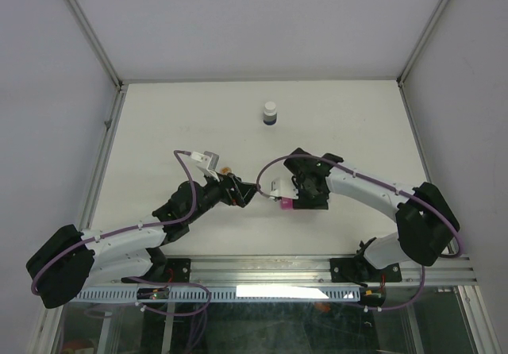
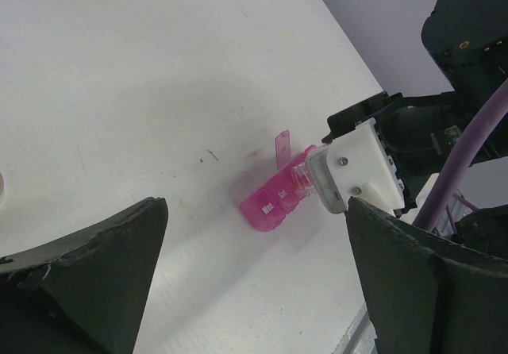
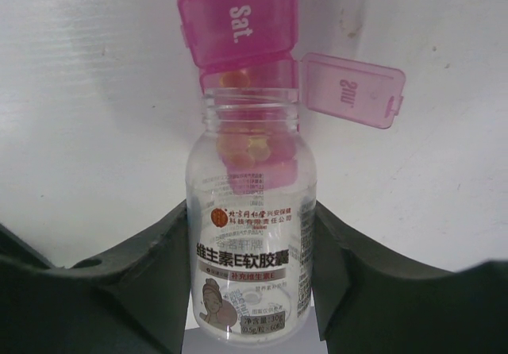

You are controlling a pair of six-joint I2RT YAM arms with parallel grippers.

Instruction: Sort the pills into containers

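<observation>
- Handling of the pill organizer [image 2: 270,203]: thin, translucent pink plastic that looks light and stiff. It will likely skate on the smooth table [image 1: 159,124] at any nudge. The hinged lids look like its weak part.
- Best hold, as I judge it: across the short width of a closed cell such as the Sat. compartment [image 3: 236,11], low on the walls. Avoid the open lid [image 3: 351,89], which would flex or fold.
- Place: it lies flat on the table between the two arms, just under the tip of the right gripper [image 1: 300,193].
- Long axis: in the right wrist view the strip runs straight away from the fingers, in line with the clear bottle [image 3: 250,219]. From above it runs roughly left to right, its free end toward the left arm. The lids face up, and the one open lid is folded out to a long side.
- Right gripper: closed on the clear bottle, which has no cap — its mouth hangs over the open compartment. Orange pills [image 3: 235,78] show in that compartment. More orange shows through the bottle wall, but I cannot tell whether it is inside the bottle or beneath it.
- Left gripper [image 1: 244,193]: jaws spread wide with nothing between them, near the strip's free end but apart from it.
- Farther off: a dark bottle [image 1: 270,115] with a white cap stands well apart, toward the far side.
</observation>
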